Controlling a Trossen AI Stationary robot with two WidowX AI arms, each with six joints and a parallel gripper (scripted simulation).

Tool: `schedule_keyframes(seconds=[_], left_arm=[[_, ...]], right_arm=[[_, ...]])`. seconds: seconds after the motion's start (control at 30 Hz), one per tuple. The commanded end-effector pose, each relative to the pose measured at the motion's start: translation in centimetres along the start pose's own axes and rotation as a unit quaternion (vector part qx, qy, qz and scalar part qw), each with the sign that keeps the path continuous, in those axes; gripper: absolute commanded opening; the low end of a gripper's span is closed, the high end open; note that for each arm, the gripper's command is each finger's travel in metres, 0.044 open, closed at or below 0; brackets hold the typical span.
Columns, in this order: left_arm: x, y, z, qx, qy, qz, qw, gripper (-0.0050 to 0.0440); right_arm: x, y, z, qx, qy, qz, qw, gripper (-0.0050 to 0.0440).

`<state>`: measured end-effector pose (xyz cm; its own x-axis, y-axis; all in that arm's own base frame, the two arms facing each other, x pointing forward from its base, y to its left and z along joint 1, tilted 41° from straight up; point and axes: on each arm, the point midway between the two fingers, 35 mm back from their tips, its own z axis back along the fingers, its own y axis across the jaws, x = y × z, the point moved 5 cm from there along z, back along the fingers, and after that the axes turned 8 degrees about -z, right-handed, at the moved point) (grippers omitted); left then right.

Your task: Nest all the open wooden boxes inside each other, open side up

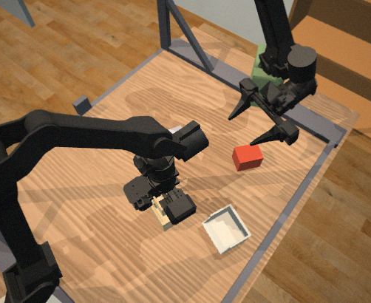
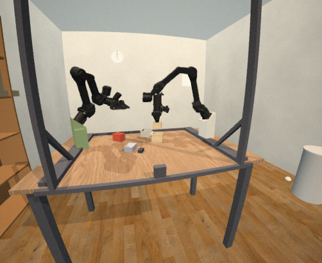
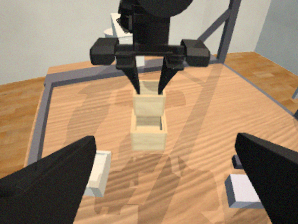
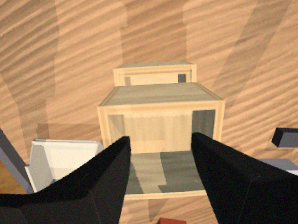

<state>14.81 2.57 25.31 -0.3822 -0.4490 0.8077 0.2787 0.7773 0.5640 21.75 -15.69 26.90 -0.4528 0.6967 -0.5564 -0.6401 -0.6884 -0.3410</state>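
My right gripper (image 1: pixel 166 210) is spread inside a small light wooden box (image 2: pixel 156 125) and holds it open side up, above a larger light wooden box (image 2: pixel 156 137) that stands upright on the table. In the left wrist view the small box (image 3: pixel 148 106) hangs just over the larger one (image 3: pixel 148 133). In the right wrist view my fingertips sit inside the held box (image 4: pixel 160 125). A white open box (image 1: pixel 226 229) lies open side up beside them. My left gripper (image 1: pixel 259 122) is open and empty, raised above a red block (image 1: pixel 247 157).
A green block (image 1: pixel 264 72) stands at the table's edge by the left arm's base. A lavender block (image 2: pixel 130 147) and a small dark block (image 2: pixel 141 149) lie mid-table. A grey frame with posts rims the table.
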Motion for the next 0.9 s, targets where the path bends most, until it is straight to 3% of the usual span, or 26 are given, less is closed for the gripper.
schedule_keyframes(seconds=[0.0, 0.67, 0.87], left_arm=[[0.7, 0.2, -0.1, 0.000, -0.005, -0.015, 1.000, 0.0400], [0.7, 0.2, -0.1, 0.000, -0.005, -0.015, 1.000, 0.0400], [0.7, 0.2, -0.1, 0.000, -0.005, -0.015, 1.000, 0.0400]], right_arm=[[-0.4, -0.2, 0.0, -0.004, 0.006, 0.006, 1.000, 0.0251], [-0.1, -0.1, -3.6, -0.001, 0.001, 0.004, 1.000, 0.0251], [-0.1, -0.1, -3.1, -0.004, 0.006, 0.006, 1.000, 0.0251]])
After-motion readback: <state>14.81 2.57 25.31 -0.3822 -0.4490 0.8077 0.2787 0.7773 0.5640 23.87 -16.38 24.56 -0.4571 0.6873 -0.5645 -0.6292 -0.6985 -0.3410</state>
